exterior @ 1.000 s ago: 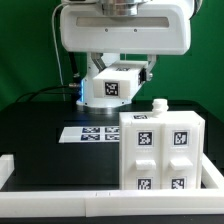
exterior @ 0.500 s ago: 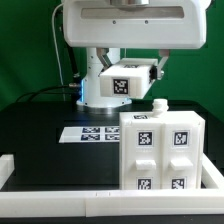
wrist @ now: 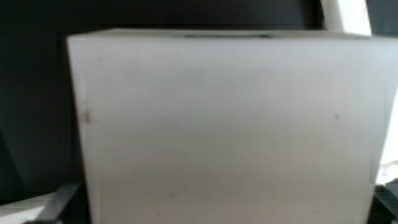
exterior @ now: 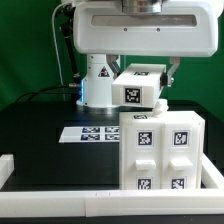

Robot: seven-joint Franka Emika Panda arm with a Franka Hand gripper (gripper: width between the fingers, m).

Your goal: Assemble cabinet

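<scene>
Exterior view: my claw (exterior: 141, 72) is up in the air, closed on a white cabinet block (exterior: 137, 90) with one tag facing the camera. The fingers show on either side of the block, and the block hangs clear of the table, so I judge it clamped. The block sits tilted, not square. The cabinet body (exterior: 160, 152) stands on the black table (exterior: 40, 120) toward the exterior view's right, upright, four tags on its front. The block hovers just above its top rear corner, near a small white knob (exterior: 157, 104); I can't tell whether they touch. The marker board (exterior: 88, 132) lies flat beside the body.

Risk here: because the block is tilted, a corner could catch on the knob or the body's top edge on the way down. That could jam it, or shove the body along the table.

Wrist view: the cabinet block (wrist: 222, 130) fills nearly the whole picture, blurred, with only dark slivers at the edges. The body isn't visible at all.

Risk here: I get no sight of the target, so misalignment would go unnoticed. The plastic also looks smooth, so the block could twist or slip in my grip if it meets resistance.
</scene>
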